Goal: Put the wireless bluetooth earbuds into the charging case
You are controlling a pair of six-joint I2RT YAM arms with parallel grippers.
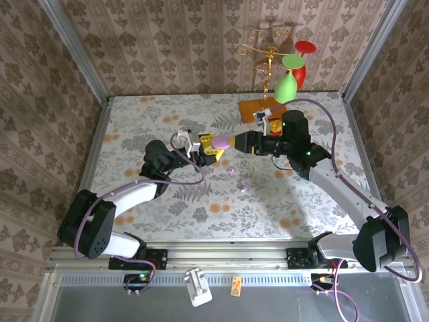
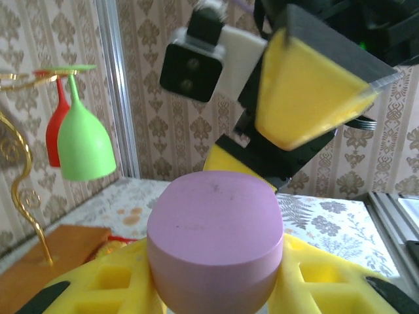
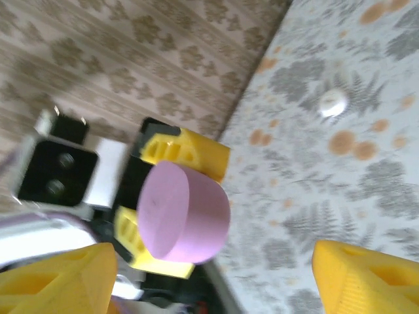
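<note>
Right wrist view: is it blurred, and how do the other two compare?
Right wrist: motion blur throughout, the lilac case and wallpaper smeared. Left wrist: case in focus, left pincer's fingers slightly soft. Top external: sharp, evenly lit, faint shadows on the table.

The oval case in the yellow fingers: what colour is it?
The case is plain lilac, seen best in the left wrist view.

Gold wire rack stood on a wooden base near the far edge of the floral tabletop. Green wine glass and red wine glass hung inverted from it. Damask-wallpaper walls all round.
</note>
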